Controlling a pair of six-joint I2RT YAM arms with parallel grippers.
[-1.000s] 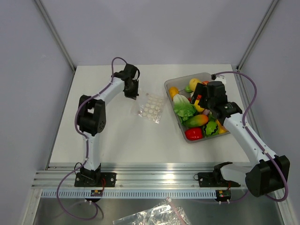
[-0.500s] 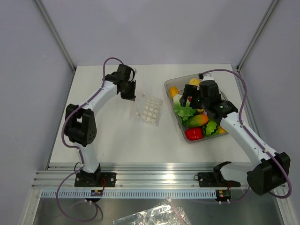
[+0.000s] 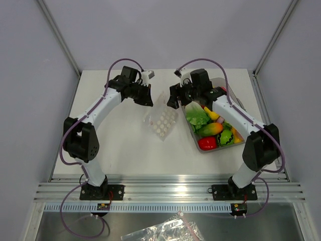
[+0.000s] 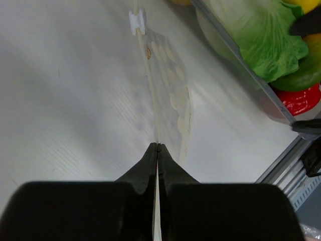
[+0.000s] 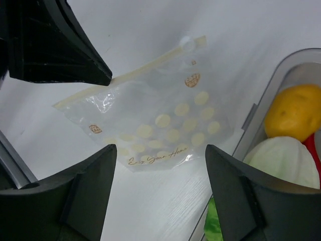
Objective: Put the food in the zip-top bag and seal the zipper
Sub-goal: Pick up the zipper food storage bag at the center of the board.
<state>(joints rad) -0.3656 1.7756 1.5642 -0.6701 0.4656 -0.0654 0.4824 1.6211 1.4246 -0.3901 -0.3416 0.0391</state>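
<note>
Two hands at bag. Left hand (image 4: 157, 146) pinched tight partway along zipper (image 4: 149, 85); right hand (image 5: 160, 165) spread wide, gripping nothing, poised over bag (image 5: 160, 125). Bag hanging from left hand, beside tray (image 5: 249, 120). Food (image 3: 211, 129) in tray, none bagged. Likely thin, limp, slick film, near weightless: prone to slide and fold. Best grip on stiffer zipper strip, opposite lip, to part mouth. Food hard, glossy, light: pinch across middle.
</note>
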